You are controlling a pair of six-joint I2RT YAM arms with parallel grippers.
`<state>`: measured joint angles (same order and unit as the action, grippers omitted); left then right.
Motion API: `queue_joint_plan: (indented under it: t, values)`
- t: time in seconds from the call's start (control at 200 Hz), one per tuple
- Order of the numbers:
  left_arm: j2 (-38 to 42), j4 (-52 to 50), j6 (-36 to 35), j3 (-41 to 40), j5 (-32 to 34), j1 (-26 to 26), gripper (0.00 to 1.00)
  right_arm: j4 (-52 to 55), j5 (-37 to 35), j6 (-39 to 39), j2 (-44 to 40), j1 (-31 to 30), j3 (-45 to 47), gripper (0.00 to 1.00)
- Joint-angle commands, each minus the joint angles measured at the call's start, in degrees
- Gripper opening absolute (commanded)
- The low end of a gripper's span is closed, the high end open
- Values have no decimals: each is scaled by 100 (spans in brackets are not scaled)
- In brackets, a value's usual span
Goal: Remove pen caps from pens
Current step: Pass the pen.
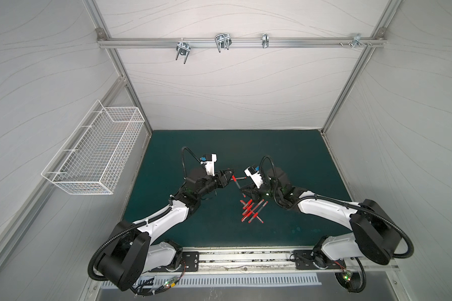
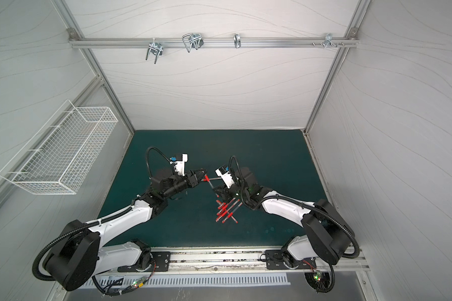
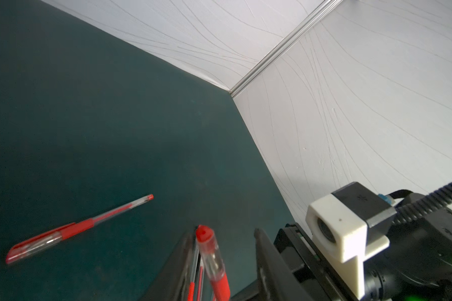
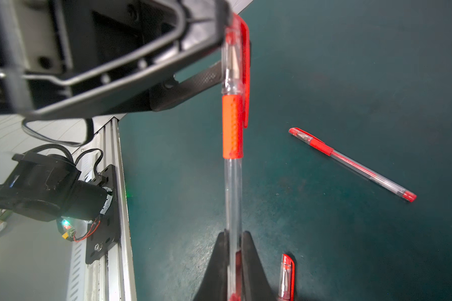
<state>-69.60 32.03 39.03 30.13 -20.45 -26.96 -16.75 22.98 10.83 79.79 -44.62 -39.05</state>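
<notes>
Over mat (image 1: 272, 151), right tool (image 4: 233, 250) gripping pen (image 4: 232, 187)

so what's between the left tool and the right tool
A single pen spans the gap: the right tool grips its clear barrel, and its cap sits inside the open left tool. Clearest in the right wrist view.

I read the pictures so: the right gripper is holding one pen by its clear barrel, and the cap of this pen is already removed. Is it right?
Not fully. The right gripper does hold the pen by its clear barrel, but the cap is on the pen, not removed. The right wrist view shows it, red with a clip, seated at the pen's far end.
</notes>
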Motion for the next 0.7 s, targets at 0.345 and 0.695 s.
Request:
queue_joint_plan:
  t: [0.345,0.695]
  values:
    - [1,293,-132,134,-236,-16,27,-229,52,-184,-269,-94,61,3]
    - [201,75,-332,160,-218,-13,0,-99,-1,-186,-283,-71,53,18]
